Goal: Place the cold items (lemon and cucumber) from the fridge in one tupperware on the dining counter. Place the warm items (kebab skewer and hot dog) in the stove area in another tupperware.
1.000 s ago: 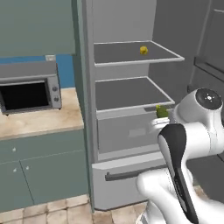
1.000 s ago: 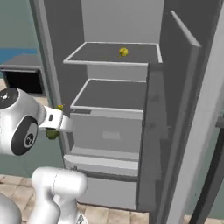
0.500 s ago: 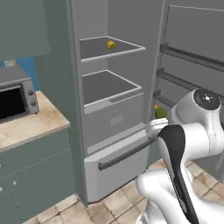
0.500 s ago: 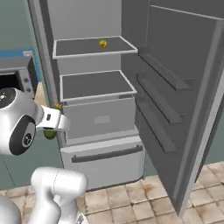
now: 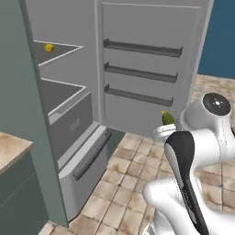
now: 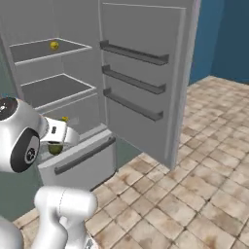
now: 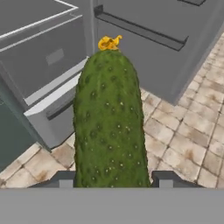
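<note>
The cucumber (image 7: 110, 122) was held clamped in the end effector (image 7: 111, 181) outside the open fridge (image 5: 73, 124), the lemon (image 5: 48, 47) was left on its top shelf, and no tupperware was filled

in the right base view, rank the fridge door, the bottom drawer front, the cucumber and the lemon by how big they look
1. fridge door, by far the largest.
2. bottom drawer front.
3. cucumber, 4. lemon: both tiny here. The cucumber is mostly hidden by the hand but sits nearer the camera, so looks bigger.
</note>
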Tool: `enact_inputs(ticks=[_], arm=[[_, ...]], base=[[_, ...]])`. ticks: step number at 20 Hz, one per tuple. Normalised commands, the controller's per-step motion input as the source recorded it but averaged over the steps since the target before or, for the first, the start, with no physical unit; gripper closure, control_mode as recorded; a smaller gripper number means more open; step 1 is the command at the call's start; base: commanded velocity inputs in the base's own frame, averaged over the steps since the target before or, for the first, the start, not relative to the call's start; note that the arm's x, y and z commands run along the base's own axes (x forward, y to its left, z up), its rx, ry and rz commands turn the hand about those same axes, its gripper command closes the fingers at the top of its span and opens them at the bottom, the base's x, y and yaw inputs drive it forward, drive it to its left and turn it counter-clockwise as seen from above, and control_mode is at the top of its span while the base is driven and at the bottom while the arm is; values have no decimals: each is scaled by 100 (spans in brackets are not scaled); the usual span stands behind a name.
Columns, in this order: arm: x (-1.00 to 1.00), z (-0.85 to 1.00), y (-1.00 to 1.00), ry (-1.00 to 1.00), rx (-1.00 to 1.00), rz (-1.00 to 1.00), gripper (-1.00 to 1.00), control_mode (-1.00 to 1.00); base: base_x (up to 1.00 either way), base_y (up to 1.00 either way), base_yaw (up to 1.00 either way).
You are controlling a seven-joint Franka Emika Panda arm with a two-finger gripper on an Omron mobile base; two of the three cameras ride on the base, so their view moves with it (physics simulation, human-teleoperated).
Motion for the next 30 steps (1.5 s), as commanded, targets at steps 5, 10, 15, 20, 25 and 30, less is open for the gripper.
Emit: enact_inputs(ticks=[5, 10, 15, 20, 25, 30], arm=[[0, 0, 0, 0, 0, 0, 100, 100], [0, 0, 0, 0, 0, 0, 100, 100], [0, 0, 0, 0, 0, 0, 100, 100], [0, 0, 0, 0, 0, 0, 100, 100], [0, 0, 0, 0, 0, 0, 100, 100], [0, 0, 0, 0, 0, 0, 100, 100]], base=[[-61, 17, -76], [-47, 3, -73], [-17, -1, -73], [1, -25, -51], [10, -22, -44], [23, -22, -42]])
